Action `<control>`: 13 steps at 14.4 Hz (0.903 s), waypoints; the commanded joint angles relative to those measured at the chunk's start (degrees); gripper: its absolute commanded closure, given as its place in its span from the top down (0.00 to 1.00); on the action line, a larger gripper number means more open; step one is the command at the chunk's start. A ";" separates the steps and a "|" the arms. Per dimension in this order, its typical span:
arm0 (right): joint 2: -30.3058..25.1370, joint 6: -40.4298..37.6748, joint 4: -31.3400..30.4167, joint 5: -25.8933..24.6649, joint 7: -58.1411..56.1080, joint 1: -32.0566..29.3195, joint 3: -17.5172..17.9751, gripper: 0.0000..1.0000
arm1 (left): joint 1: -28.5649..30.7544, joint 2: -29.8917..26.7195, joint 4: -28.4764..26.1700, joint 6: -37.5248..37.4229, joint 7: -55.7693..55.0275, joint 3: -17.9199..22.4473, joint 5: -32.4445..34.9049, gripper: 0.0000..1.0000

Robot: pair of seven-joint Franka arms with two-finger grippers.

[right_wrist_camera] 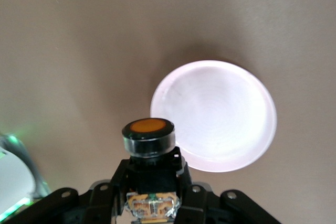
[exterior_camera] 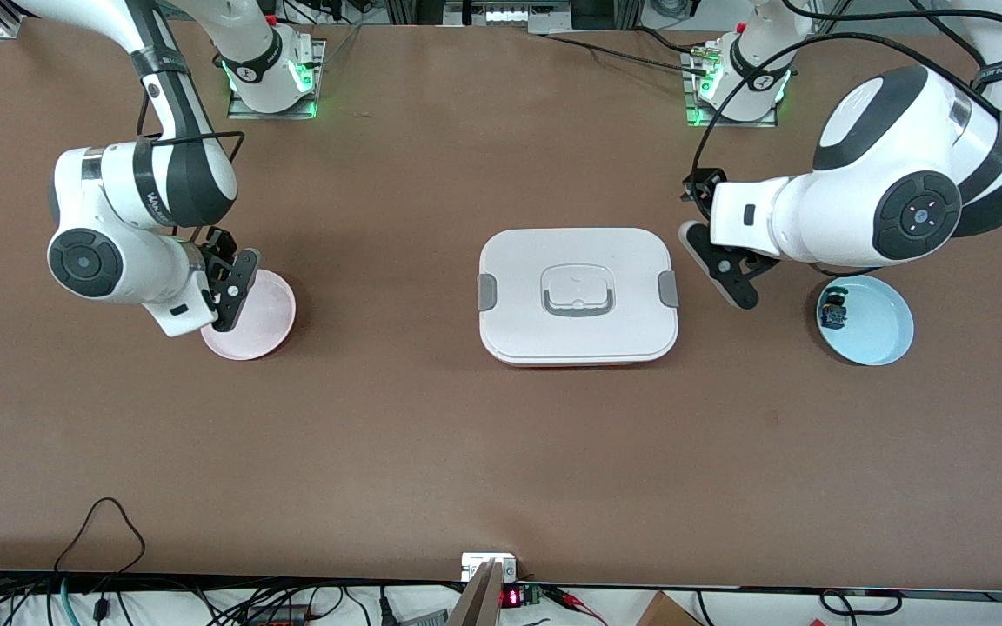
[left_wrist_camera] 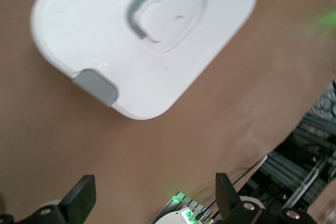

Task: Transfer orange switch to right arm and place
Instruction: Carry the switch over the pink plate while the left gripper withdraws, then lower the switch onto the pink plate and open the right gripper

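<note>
Right pincer, clenched on the orange switch with its cap outward, hangs over the pink plate's rim at the right arm's bench end; left pincer, released, moves beside the white box.

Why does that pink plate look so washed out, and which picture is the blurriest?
Right wrist view: glare whitens the pink plate, while the orange switch in the right gripper stays sharp. Left wrist view: soft focus blurs the white box. Front view: evenly lit.
</note>
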 commanded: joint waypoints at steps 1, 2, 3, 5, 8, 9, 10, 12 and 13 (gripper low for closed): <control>-1.37 7.13 -4.37 -3.40 -5.75 -1.54 0.67 0.00 | -0.28 1.38 1.68 -0.56 -4.69 0.36 6.78 1.00; -1.37 10.03 -6.04 -4.54 -7.34 -1.54 0.67 0.00 | -0.63 1.73 2.02 0.05 -4.35 0.36 9.16 1.00; -1.46 12.75 -7.71 -5.86 -8.40 -1.54 0.67 0.00 | -0.63 1.83 2.12 0.67 -4.34 0.36 11.10 1.00; -1.55 16.98 -10.52 -8.67 -9.72 -1.63 0.67 0.00 | -0.54 1.83 2.29 1.02 -4.87 0.36 12.09 1.00; -1.55 21.91 -14.39 -9.47 -10.07 -2.24 0.67 0.00 | 0.07 1.39 3.17 0.59 -6.62 0.53 12.26 1.00; -1.55 23.23 -15.53 -9.47 -10.42 -2.24 0.67 0.00 | 0.25 1.21 3.95 0.15 -7.93 0.80 12.26 1.00; -1.46 24.55 -16.50 -9.47 -11.04 -2.24 0.67 0.00 | 0.16 1.21 5.18 -0.73 -9.51 0.89 12.35 1.00; -1.37 27.09 -17.91 -9.47 -12.01 -2.33 0.67 0.00 | -0.53 -0.01 6.95 -2.49 -15.56 3.59 12.70 1.00; -1.37 28.93 -18.87 -9.47 -12.18 -2.42 0.67 0.00 | -3.06 -2.11 6.86 -2.49 -18.73 6.92 12.44 1.00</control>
